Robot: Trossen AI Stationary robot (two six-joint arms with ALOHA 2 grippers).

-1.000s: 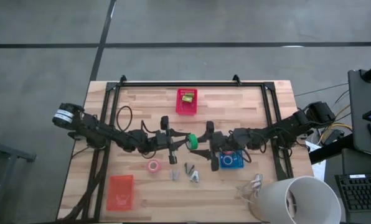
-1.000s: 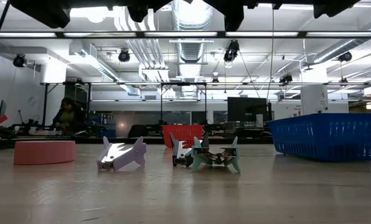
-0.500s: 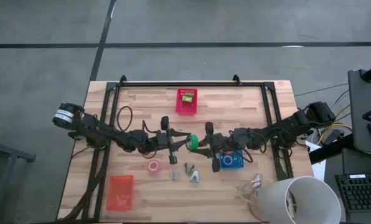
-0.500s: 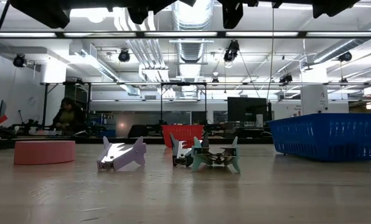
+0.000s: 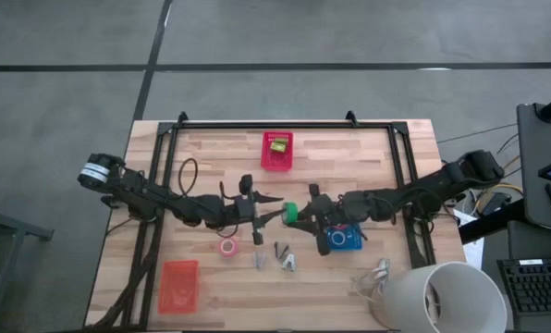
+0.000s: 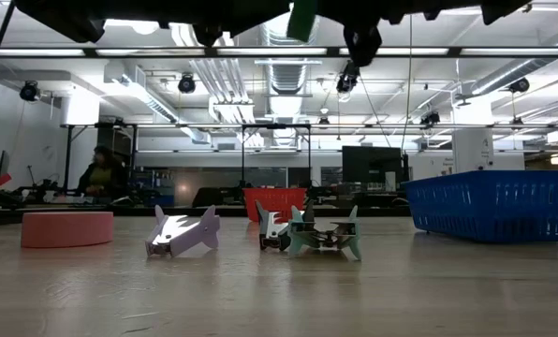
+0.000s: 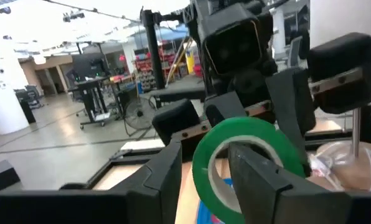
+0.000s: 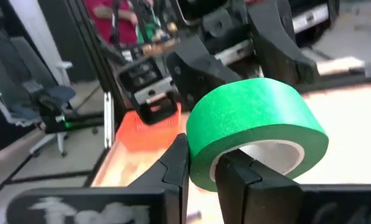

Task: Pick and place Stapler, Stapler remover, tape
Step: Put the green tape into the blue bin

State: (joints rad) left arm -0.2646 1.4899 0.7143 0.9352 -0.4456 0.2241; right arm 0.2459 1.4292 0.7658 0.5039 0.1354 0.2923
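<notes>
At the middle of the high view, the right tool [image 5: 299, 219] is closed on the wall of the green tape roll [image 5: 291, 214], one finger inside the hollow and one outside, holding it above the surface [image 5: 349, 148]. The left tool [image 5: 268, 207] faces it with fingers parted, one apparently still in the roll's hole. The pink tape roll [image 5: 227, 246] lies lower left of centre; the stapler [image 5: 278, 145] sits in the red bin [image 5: 276, 163] at upper centre.

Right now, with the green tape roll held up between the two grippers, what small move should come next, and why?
Probably back the left gripper away. Its fingers look spread, one through the hole of the green tape roll, while the right gripper is shut on the roll's wall. The roll hangs above the table, so only a clean retreat frees it for carrying.
</notes>
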